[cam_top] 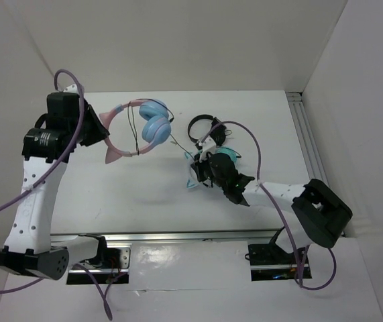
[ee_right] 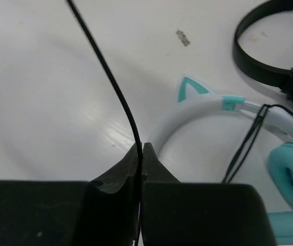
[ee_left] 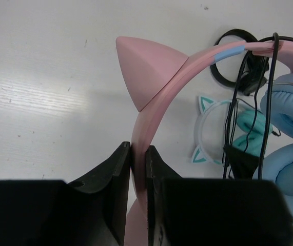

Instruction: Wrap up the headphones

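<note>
The headphones [cam_top: 152,127] have a pink cat-eared headband [ee_left: 159,95] and light blue ear cups [ee_left: 290,120]. They are held up at the back left of the table. My left gripper [ee_left: 138,154] is shut on the headband just below one pink ear; from above it [cam_top: 106,134] sits at the band's left side. The thin black cable [ee_right: 110,77] runs from the cups across to my right gripper [ee_right: 141,146], which is shut on it. In the top view that gripper [cam_top: 194,164] is right of the ear cups.
White-and-teal cat-ear headphones [cam_top: 228,157] lie under my right wrist, and their band [ee_right: 208,110] is just past the fingertips. Smaller black headphones [cam_top: 201,126] lie behind them. White walls enclose the table at the back and sides.
</note>
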